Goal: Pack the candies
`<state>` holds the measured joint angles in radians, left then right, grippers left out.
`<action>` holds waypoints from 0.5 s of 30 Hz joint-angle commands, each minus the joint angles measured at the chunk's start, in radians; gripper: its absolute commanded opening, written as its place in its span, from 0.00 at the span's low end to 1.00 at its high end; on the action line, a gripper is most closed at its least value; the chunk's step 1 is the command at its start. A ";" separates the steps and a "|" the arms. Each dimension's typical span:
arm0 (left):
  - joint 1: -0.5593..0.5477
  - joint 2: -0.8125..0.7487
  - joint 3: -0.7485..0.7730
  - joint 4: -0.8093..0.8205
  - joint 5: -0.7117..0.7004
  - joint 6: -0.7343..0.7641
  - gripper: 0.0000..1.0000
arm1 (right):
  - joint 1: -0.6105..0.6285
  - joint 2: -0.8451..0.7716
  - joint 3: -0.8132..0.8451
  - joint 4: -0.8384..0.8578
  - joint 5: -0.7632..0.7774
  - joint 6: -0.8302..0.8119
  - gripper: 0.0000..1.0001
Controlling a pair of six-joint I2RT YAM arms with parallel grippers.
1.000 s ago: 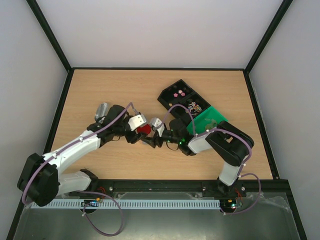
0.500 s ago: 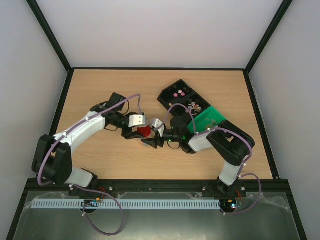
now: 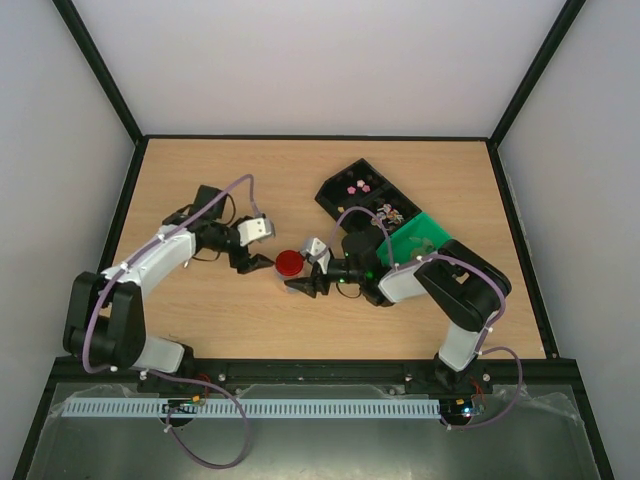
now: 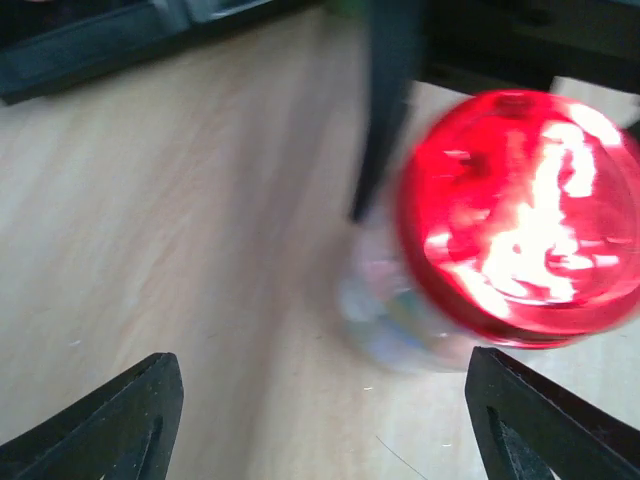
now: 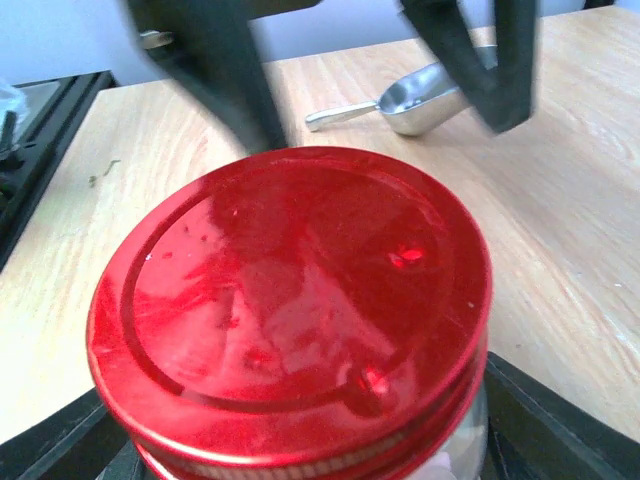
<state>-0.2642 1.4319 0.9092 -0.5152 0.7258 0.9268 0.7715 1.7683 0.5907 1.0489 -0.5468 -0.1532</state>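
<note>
The right gripper (image 5: 295,420) is clamped wide around a glass jar (image 4: 385,320) capped with a red lid (image 5: 290,280) mid-table, the left gripper (image 4: 315,365) hangs spread and empty just beside it, and the candies (image 3: 358,186) lie in a black tray (image 3: 330,192) farther back on the right.

The left arm (image 3: 150,268) and right arm (image 3: 455,290) are white shells between black joints, and a lilac cable (image 3: 225,195) loops back along each from behind the fingers. On the left gripper (image 3: 258,246) and right gripper (image 3: 298,268) the fingers (image 4: 120,425) are matte black and tapering, with a white block (image 3: 258,228) just behind them.
</note>
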 commanded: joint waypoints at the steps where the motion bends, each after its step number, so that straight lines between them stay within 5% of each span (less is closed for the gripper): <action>1: 0.052 -0.040 -0.046 0.189 0.024 -0.080 0.82 | 0.016 0.000 -0.035 -0.104 -0.069 -0.028 0.24; 5: 0.028 -0.118 -0.121 0.179 0.041 -0.083 0.88 | 0.014 0.005 -0.033 -0.077 0.000 0.025 0.22; 15: -0.087 -0.197 -0.168 0.374 -0.138 -0.578 0.87 | 0.021 0.071 -0.009 0.029 0.284 0.177 0.18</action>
<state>-0.2928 1.2591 0.7441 -0.2527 0.6640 0.5591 0.7830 1.7828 0.5873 1.0946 -0.4267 -0.0345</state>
